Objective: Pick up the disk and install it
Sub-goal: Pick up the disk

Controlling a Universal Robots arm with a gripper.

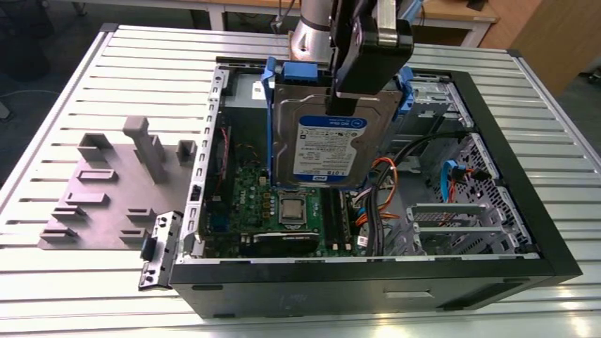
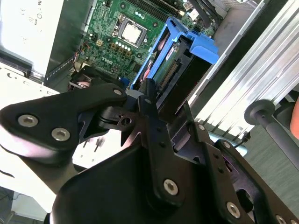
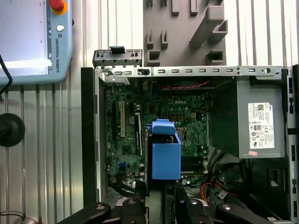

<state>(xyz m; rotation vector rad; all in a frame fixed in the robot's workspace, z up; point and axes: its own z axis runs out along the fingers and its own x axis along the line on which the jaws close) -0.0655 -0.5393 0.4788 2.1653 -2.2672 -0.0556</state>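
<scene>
My tool (image 1: pixel 350 98) grips the upper end of the disk (image 1: pixel 324 144), which hangs upright over the motherboard (image 1: pixel 249 204) inside the open computer case (image 1: pixel 376 282). I judge the disk stiff, rather heavy and fragile; its metal edges give the best hold.

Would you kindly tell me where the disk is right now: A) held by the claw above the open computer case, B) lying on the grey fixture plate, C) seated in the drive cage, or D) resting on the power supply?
A: in the exterior view the claw grips the disk at its top edge, upright above the motherboard in the open case.
</scene>
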